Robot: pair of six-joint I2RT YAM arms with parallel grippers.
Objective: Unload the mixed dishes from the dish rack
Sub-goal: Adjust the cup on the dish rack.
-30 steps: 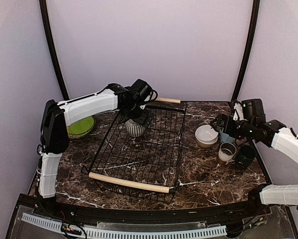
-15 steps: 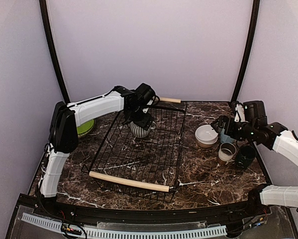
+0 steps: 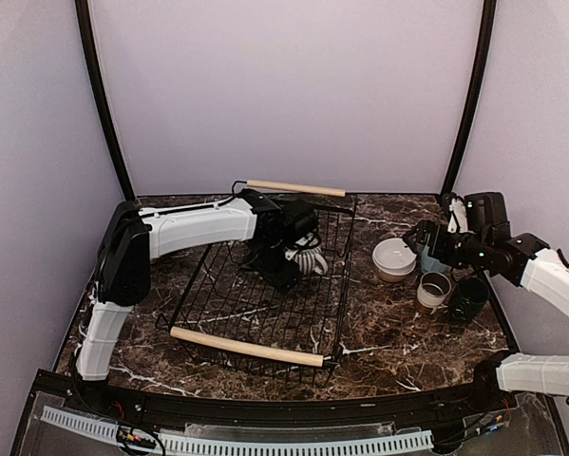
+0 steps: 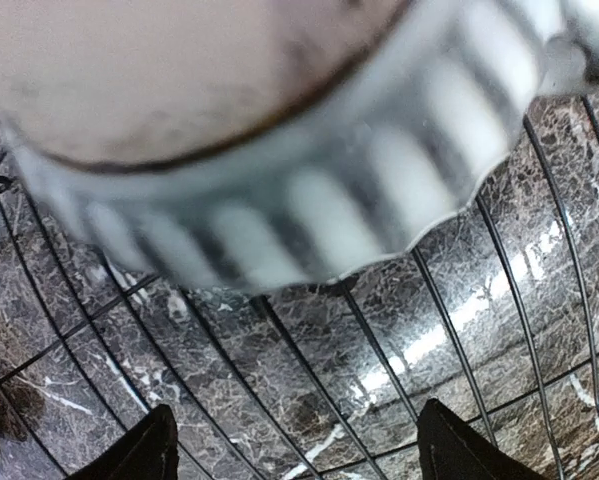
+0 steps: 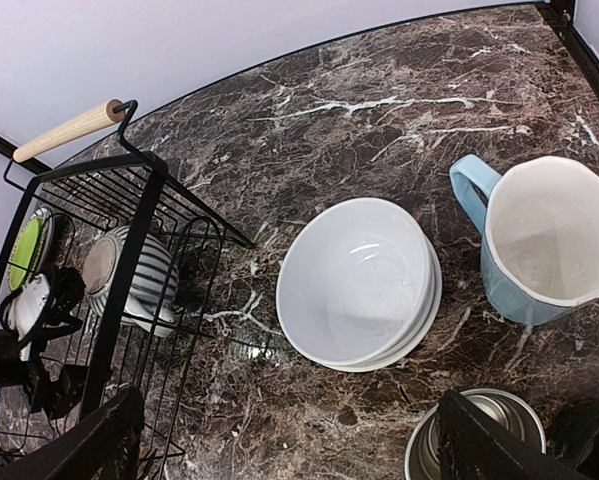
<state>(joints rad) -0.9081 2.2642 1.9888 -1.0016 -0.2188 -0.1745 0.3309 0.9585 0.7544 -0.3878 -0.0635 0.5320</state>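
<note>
While both arms reach over a dark marbled counter (image 3: 379,332), the largest thing on it is the dish rack (image 3: 265,304). It is a black wire basket with two pale wooden rod handles, and it fills the centre of the overhead view.

The left arm (image 3: 199,226) stretches from the left edge into the rack's upper half. Just beside its tip, toward the rack's upper right, the grey-striped mug (image 3: 309,260) lies tipped over inside the rack. In the left wrist view this mug fills the top of the frame, close and blurred. The left fingers (image 4: 139,455) show only as two dark tips at the bottom, standing apart over the wire grid. They do not grip the mug.

The right arm (image 3: 550,275) comes in from the right edge. The right fingers (image 5: 489,440) are spread wide with nothing between them, above the counter.

Right of the rack sit nested white bowls (image 5: 359,280). A light-blue mug (image 5: 539,240) stands upright just beside them. Lower right in the overhead view, a dark mug (image 3: 470,296) and a small white-brown cup (image 3: 433,290) stand side by side. A green plate (image 5: 27,250) shows through the rack's wires at the left edge of the right wrist view.
</note>
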